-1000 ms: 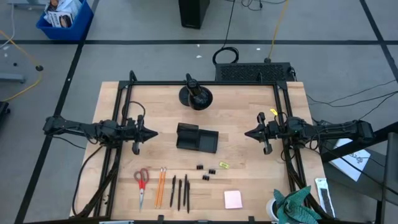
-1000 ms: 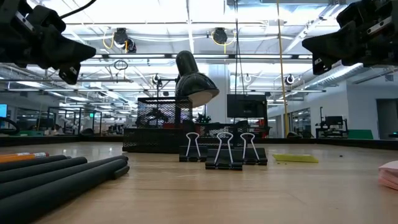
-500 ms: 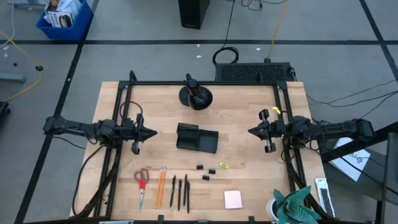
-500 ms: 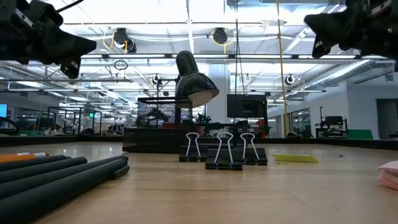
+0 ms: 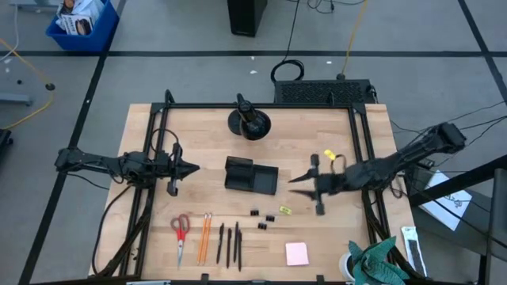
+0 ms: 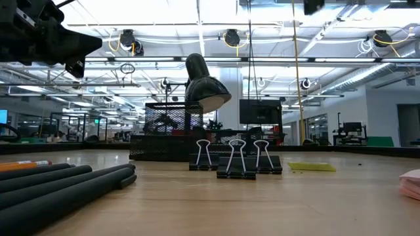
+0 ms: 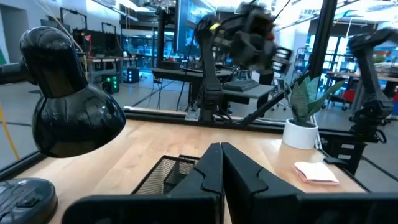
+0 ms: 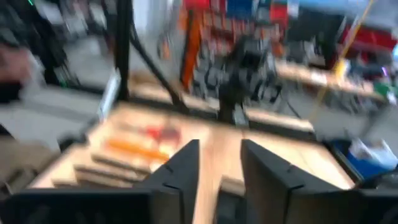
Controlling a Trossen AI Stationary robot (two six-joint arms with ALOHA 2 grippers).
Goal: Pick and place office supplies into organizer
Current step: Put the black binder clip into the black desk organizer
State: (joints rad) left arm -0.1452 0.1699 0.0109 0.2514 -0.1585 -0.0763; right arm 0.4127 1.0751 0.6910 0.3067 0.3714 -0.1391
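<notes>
Dark right gripper [image 5: 295,183] part-open, empty, just right of organizer [image 5: 251,175]. Left gripper [image 5: 193,168] closed, empty, waiting left of it. Binder clips [image 5: 261,218] just below organizer. Risk: fast reach may nudge organizer.

No text, label, brand name, number or sign can be read in any of the views. The printed packaging in the blue bin [image 5: 81,22] on the floor beyond the worktop's far left corner is too small to make out, and the screens and fixtures in the room behind the table show nothing legible.
</notes>
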